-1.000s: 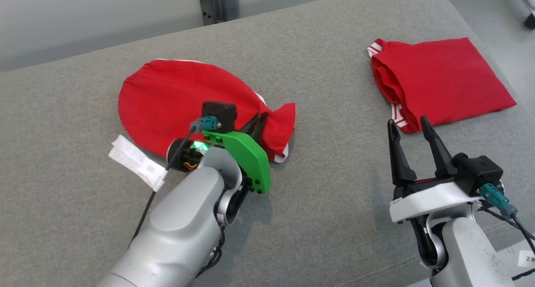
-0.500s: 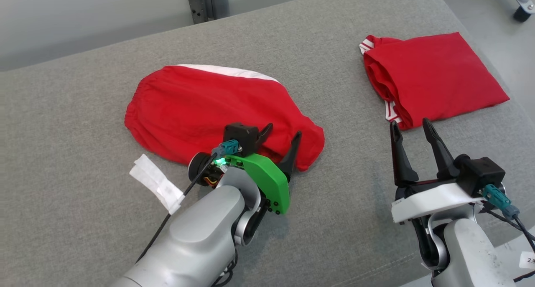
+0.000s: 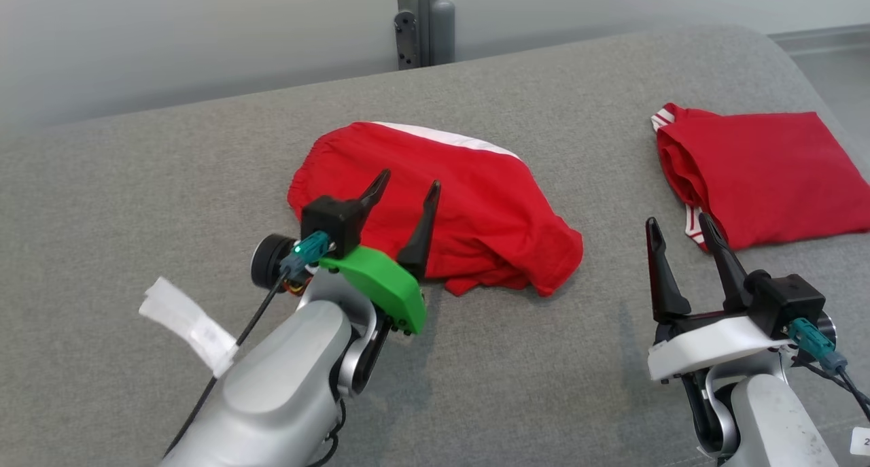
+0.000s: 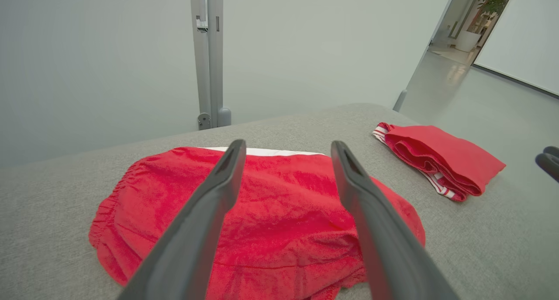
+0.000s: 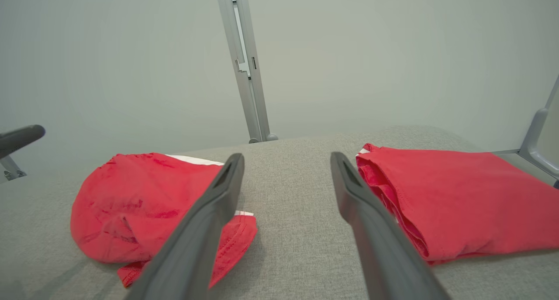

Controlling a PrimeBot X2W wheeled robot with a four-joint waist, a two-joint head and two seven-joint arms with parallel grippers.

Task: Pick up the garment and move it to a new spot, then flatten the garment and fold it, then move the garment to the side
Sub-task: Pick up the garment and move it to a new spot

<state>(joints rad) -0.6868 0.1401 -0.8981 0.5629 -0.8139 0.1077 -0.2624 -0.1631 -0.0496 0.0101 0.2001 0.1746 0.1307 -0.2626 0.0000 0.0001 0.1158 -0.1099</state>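
**A:** Head view: the garment (image 3: 462, 215) sits bunched mid-cushion (image 3: 544, 358), with a folded piece (image 3: 768, 181) well apart on the right. The left pincer (image 3: 408, 180) hovers at the garment's near-left edge, jaws spread wide, holding nothing. The right pincer (image 3: 678, 220) is just as wide and empty, near the folded piece. Flattening step, I'd guess?

**B:** Same read. The next move probably wants both pincers on opposite edges, pulling apart.

**A:** Left wrist view: the garment (image 4: 279, 212) is right under the fingers (image 4: 196, 230), with a white band (image 4: 262, 151) along the far edge and the right end crumpled. The fingers cover strips of it, so I can't find the leg openings.

**B:** Right wrist view: the garment (image 5: 131, 204) lies off to the left with a flap (image 5: 236, 234) poking out, and the folded piece (image 5: 458, 199) is on the right. The near edge is partly hidden, so the corners are a guess.
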